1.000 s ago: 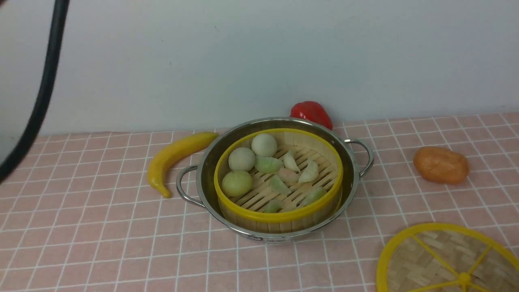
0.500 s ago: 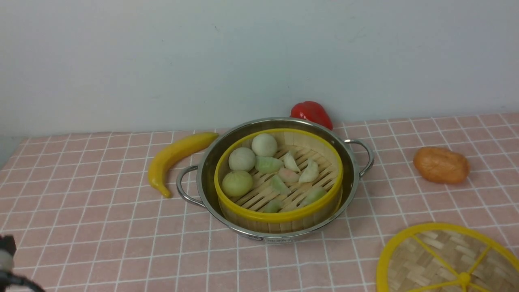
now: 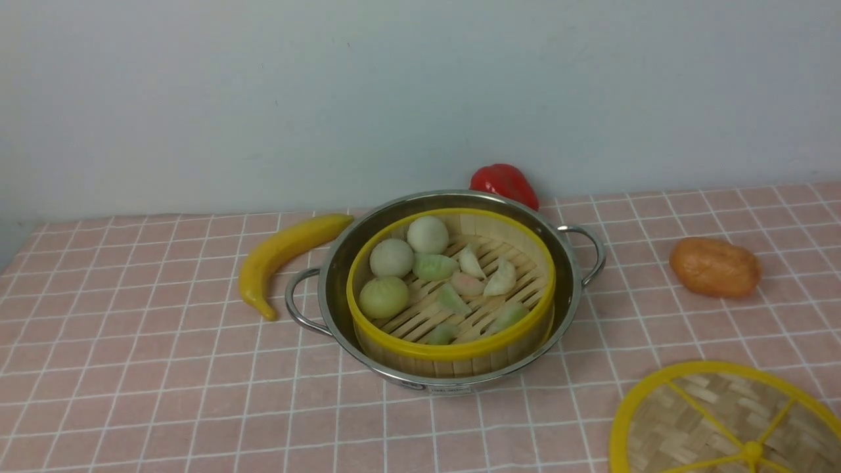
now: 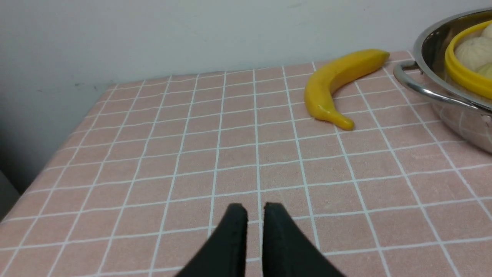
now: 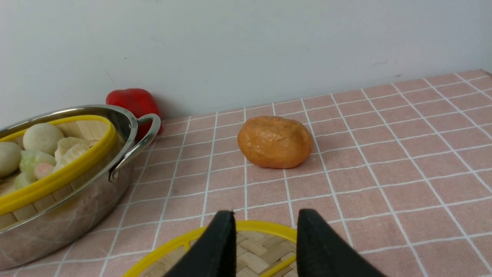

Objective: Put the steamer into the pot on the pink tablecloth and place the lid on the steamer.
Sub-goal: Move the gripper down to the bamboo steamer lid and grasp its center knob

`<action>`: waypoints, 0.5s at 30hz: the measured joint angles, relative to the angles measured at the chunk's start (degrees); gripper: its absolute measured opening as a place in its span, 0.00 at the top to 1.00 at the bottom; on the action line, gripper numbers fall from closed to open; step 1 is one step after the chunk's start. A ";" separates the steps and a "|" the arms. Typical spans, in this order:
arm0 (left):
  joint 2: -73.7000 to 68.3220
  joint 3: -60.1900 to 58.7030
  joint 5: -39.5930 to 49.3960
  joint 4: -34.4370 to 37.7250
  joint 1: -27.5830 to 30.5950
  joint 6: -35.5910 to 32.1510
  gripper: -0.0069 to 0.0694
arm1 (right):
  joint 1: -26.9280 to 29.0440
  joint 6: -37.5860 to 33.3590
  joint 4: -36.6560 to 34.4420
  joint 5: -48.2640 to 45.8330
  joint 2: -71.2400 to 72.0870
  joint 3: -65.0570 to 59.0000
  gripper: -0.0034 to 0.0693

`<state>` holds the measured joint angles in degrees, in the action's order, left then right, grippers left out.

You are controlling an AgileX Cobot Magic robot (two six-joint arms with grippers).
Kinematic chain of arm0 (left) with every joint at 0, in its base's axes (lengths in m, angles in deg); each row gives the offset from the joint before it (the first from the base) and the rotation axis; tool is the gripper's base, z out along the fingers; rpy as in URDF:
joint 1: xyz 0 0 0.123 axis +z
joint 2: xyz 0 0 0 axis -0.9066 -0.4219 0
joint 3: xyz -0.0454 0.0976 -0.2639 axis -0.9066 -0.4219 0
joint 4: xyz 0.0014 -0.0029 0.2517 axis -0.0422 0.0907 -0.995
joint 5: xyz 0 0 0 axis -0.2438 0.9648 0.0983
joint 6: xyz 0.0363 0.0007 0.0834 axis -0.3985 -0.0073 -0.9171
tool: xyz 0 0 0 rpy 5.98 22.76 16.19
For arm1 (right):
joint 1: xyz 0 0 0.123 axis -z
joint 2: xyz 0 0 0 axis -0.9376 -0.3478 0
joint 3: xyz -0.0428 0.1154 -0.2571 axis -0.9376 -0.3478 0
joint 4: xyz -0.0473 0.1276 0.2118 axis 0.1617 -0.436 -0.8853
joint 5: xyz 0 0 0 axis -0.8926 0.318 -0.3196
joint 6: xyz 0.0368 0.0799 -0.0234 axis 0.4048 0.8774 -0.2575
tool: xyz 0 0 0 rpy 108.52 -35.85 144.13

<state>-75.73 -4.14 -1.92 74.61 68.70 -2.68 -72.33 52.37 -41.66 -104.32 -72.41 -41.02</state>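
The steamer [image 3: 453, 350], a yellow-rimmed bamboo basket holding buns and dumplings, sits inside the steel pot [image 3: 566, 263] on the pink tablecloth [image 3: 164, 368]. The lid [image 3: 690, 414] lies flat on the cloth at the front right, partly cut off by the frame. Neither gripper shows in the front view. In the left wrist view my left gripper [image 4: 255, 209] hovers over bare cloth, its fingers a narrow gap apart with nothing between them. My right gripper [image 5: 265, 217] stands part open, high above the table and short of the lid's far rim [image 5: 250, 227], holding nothing.
A yellow banana [image 3: 282, 253] lies left of the pot. A red pepper [image 3: 504, 182] sits behind it by the wall. An orange potato-like lump [image 3: 715, 267] rests to the right. The cloth's left edge [image 4: 46, 154] drops off near the left gripper.
The left arm's black cable, at the top left a second ago, dropped to the lower left corner and has now left the front view. Pot, steamer and lid have not moved.
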 joint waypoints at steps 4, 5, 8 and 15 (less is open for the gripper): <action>0.07 0.00 0.04 0.00 0.00 0.00 0.81 | 0.00 0.00 0.00 0.00 0.00 0.00 0.62; 0.07 0.00 0.04 0.00 0.00 0.00 0.81 | 0.00 0.00 0.00 0.00 0.00 0.00 0.62; 0.07 0.00 0.04 0.00 0.00 0.00 0.80 | 0.00 0.00 0.00 0.00 0.00 0.00 0.62; 0.07 0.00 0.04 0.00 0.00 0.00 0.78 | 0.00 0.00 0.00 0.00 0.00 0.00 0.62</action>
<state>-75.66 -4.14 -1.88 74.61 68.70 -2.68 -72.33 52.37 -41.66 -104.32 -72.41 -41.02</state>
